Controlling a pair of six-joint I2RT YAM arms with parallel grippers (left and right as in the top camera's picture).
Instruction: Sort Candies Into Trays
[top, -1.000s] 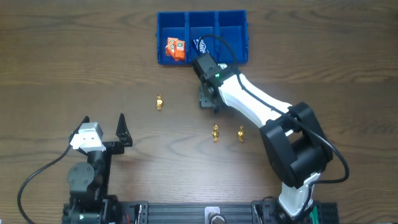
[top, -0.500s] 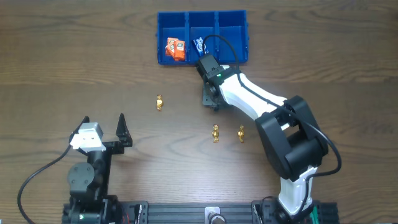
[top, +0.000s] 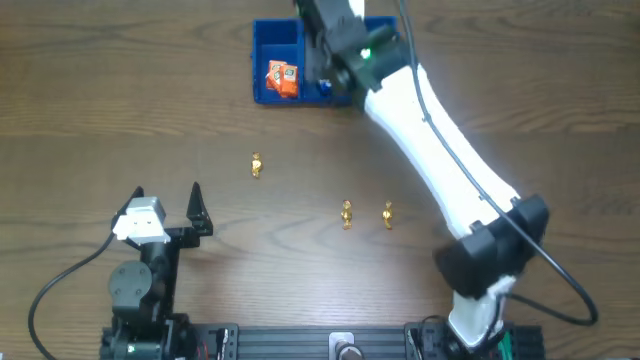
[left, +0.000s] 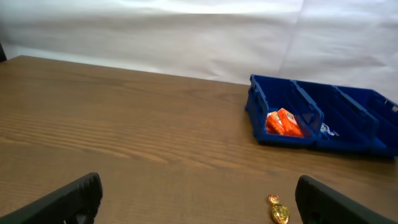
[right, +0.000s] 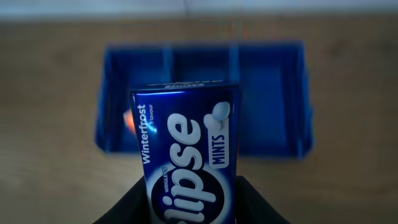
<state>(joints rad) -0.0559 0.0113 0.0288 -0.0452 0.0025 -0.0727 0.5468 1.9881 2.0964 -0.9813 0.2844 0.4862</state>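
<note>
Right hand (right: 189, 202) pinches the lower end of a glossy dark-blue rectangular mint pack (right: 186, 149), held raised over the blue three-compartment plastic tray (right: 273, 93); compartment beneath unclear. Judged light, stiff, slick-faced: a grip across the flat sides suits. The top view adds three gold-wrapped candies (top: 347, 214) on the brown wooden table (top: 120, 100), and the left hand (top: 167, 200), spread and empty.

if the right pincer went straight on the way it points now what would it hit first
The blue tray, probably its middle compartment: the mint tin shut in the right pincer lines up with it. How far off the tray lies is unclear.
</note>
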